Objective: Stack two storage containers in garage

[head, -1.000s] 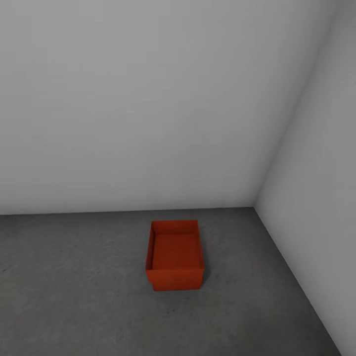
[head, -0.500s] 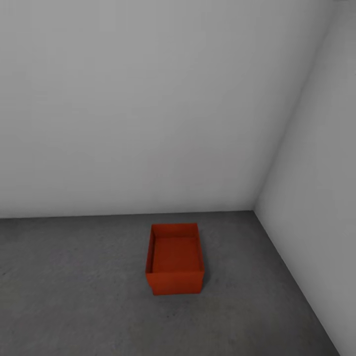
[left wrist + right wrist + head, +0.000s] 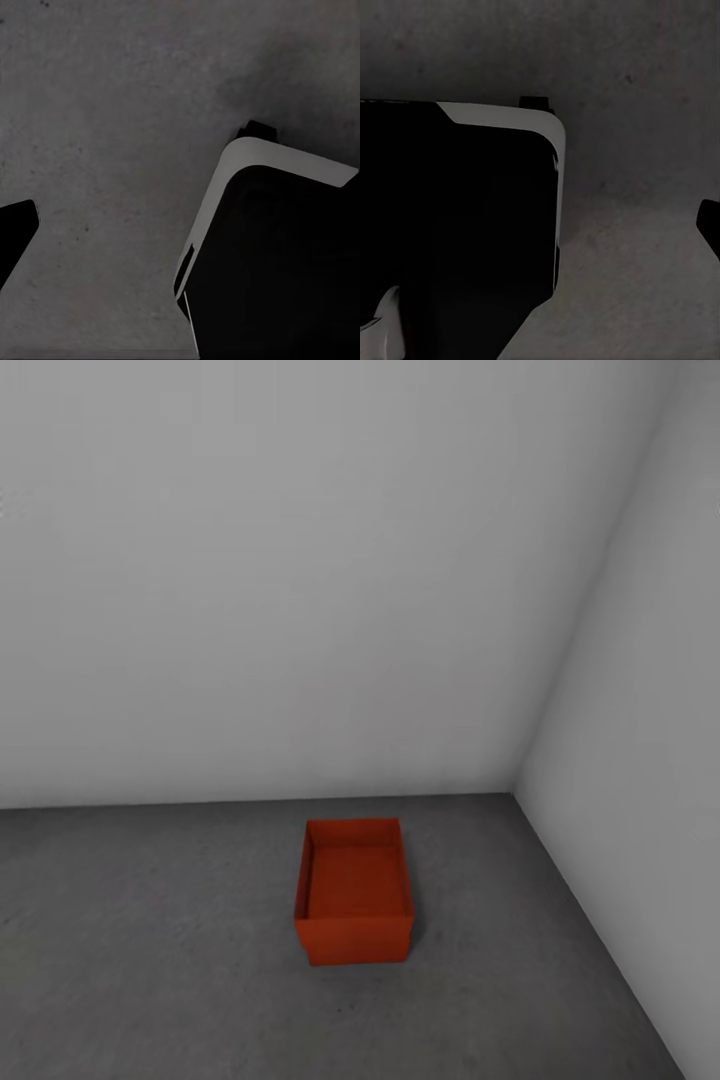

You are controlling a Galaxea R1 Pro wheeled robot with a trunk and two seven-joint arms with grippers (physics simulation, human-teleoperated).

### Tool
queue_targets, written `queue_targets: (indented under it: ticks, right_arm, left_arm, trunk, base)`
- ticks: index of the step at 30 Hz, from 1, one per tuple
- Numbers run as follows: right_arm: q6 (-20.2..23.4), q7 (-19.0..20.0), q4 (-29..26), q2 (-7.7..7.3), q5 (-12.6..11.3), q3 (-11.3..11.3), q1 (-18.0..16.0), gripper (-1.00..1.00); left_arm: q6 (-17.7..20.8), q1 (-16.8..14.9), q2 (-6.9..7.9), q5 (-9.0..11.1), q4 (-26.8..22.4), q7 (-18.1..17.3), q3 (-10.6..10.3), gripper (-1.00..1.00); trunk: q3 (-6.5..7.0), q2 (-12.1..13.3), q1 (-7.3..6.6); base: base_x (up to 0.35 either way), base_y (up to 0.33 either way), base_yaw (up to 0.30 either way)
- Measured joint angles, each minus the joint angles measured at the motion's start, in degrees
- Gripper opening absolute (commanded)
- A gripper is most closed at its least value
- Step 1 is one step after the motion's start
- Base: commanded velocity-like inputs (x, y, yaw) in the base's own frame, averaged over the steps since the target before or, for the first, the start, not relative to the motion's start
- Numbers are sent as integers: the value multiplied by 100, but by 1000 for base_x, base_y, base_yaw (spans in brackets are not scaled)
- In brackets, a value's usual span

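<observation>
One red-orange storage container (image 3: pixel 353 895) stands upright and lidless on the dark grey concrete floor (image 3: pixel 150 960) of the garage, near the corner where two plain grey-white walls meet. Its inside looks bare. In the left wrist view one dark fingertip (image 3: pixel 15 240) of my left gripper shows at the picture's edge over the concrete. In the right wrist view a dark fingertip (image 3: pixel 709 225) of my right gripper sits at the opposite edge. Nothing lies between the fingers of either gripper. Both hang low beside my base, far from the container.
The back wall (image 3: pixel 300 580) runs just behind the container and the side wall (image 3: pixel 640 760) closes the right. My black base with its pale rim shows under both wrists (image 3: pixel 277 247) (image 3: pixel 457 225). Open concrete stretches left of and in front of the container.
The whole head picture has slid down slightly, so the camera moved. The container keeps its place on the floor by the corner.
</observation>
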Motion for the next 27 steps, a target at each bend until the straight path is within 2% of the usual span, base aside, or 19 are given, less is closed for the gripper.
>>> queue_targets:
  ticks: [4, 9, 27]
  right_arm:
    - [2, 0, 5, 68, -15, -7, 17, 100]
    - [-14, -5, 1, 161, -34, -15, 267, 100]
    - [-16, -8, 0, 151, -137, -62, 352, 100]
  left_arm:
    - [-22, 323, 14, -7, 0, -87, 2, 100]
    - [-33, 527, 28, -18, -5, -203, -1, 100]
    - [-62, 595, 13, -25, -1, -228, -2, 100]
  trunk:
    - [37, 0, 0]
    - [84, 0, 0]
    - [253, 0, 0]
  base:
    - [0, 0, 0]
    - [0, 0, 0]
    - [0, 0, 0]
